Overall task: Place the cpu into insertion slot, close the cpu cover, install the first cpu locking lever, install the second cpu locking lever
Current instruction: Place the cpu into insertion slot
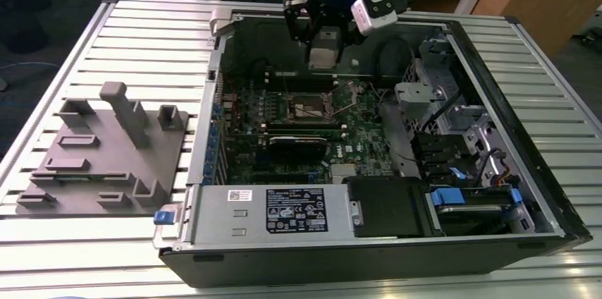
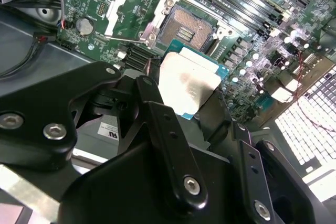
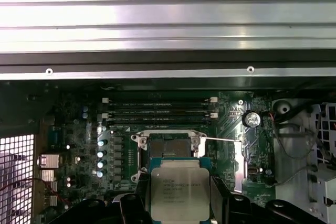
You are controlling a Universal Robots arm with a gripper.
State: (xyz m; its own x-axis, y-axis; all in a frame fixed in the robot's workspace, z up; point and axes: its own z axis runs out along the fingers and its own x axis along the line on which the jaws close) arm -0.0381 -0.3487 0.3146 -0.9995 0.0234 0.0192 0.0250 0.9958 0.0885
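Clearly the end effector [image 1: 323, 65] is closed on the cpu [image 2: 189, 85], with one black finger [image 2: 157, 114] against each of two opposite edges of the chip and its pale metal top facing the cameras in both wrist views. The chip hangs in the air over the motherboard [image 1: 282, 130] and touches nothing but the fingers.

In the exterior view the end effector sits at twelve o'clock from the insertion slot [image 1: 309, 108], raised above the open computer case [image 1: 376, 260]. The insertion slot [image 3: 170, 145] is bare, and its tan contact field is exposed inside the metal surround. In the first wrist view the cpu [image 3: 180, 192] overlaps the near edge of that surround.

The cpu cover [image 2: 115, 13] is swung open, away from the socket, and green board shows through its cut-out. In the first wrist view the same cover [image 3: 239, 166] is seen edge-on just beside the socket. A thin locking lever [image 3: 220, 140] runs from the socket's corner to it, lifted clear of the socket.

Across the socket from the chip, four long memory slots [image 3: 157, 109] lie side by side. In the exterior view a labelled power supply [image 1: 282, 211] lies at six o'clock from the socket. A grey moulded fixture [image 1: 103, 158] rests on the slatted table [image 1: 141, 24] at nine o'clock from the case.
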